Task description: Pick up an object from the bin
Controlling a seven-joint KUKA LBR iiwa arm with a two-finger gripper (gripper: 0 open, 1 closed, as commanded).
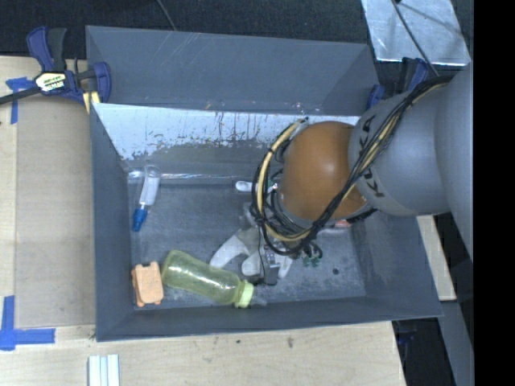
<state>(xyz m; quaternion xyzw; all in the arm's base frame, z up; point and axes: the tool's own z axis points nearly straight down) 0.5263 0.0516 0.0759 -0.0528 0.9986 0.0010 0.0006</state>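
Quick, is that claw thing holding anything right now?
Gripper: cannot tell whether open or closed; it sits low beside the cap end of the yellow-green bottle.

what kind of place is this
Probably a robotics lab's bin-picking cell: a grey metal bin of loose things, like a yellow-green bottle and an orange sponge, with the gripper low inside it.

On the bin floor at nine o'clock lies a clear tube, its blue tip pointing toward six. An orange sponge block sits in the corner at seven o'clock. A small white piece lies near twelve, close to the back wall.
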